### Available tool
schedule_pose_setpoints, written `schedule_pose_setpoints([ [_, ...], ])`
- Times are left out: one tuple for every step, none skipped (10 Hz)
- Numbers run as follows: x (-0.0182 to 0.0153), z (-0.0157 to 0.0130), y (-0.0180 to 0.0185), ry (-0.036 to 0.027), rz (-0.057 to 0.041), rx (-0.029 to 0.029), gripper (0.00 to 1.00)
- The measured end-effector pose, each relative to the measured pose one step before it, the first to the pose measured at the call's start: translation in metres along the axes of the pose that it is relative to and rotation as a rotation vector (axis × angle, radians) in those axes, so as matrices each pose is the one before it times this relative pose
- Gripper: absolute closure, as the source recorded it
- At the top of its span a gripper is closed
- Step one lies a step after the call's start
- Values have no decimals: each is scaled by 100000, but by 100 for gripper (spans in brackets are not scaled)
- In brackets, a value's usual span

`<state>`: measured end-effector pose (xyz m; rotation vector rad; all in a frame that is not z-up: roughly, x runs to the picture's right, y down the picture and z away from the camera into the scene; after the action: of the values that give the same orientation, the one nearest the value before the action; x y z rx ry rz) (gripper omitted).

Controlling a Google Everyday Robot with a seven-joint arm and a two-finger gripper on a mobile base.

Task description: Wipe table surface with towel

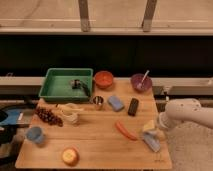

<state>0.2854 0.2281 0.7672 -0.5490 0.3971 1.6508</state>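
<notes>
The small pale blue-grey soft towel (151, 142) lies crumpled near the right edge of the light-brown wooden plank table surface (95, 145), towards its front corner. Just beside it, on the left, rests a long orange carrot (125, 131), and a pale yellow gripper finger hangs above the towel's upper end. The robot's gripper (158, 130), at the tip of a white arm reaching in from the right, hangs at the table's edge close above the towel, released and wide, grasping nothing. Farther back stand a black rectangular block (133, 106) and a brighter blue rectangular block (116, 103).
</notes>
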Motion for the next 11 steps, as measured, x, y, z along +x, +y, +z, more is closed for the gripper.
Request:
schedule_pose_setpoints([
  [21, 104, 294, 342, -1188, 323, 20],
  [-12, 232, 333, 579, -884, -44, 20],
  [153, 203, 148, 757, -515, -27, 20],
  [176, 204, 183, 831, -641, -141, 20],
  [20, 141, 179, 504, -427, -317, 20],
  [49, 170, 166, 730, -105, -627, 20],
  [49, 143, 103, 571, 25, -544, 20],
  [98, 5, 47, 65, 42, -701, 20],
  [217, 48, -102, 284, 250, -532, 20],
  [188, 87, -87, 210, 193, -323, 20],
  [117, 210, 1, 199, 100, -265, 20],
])
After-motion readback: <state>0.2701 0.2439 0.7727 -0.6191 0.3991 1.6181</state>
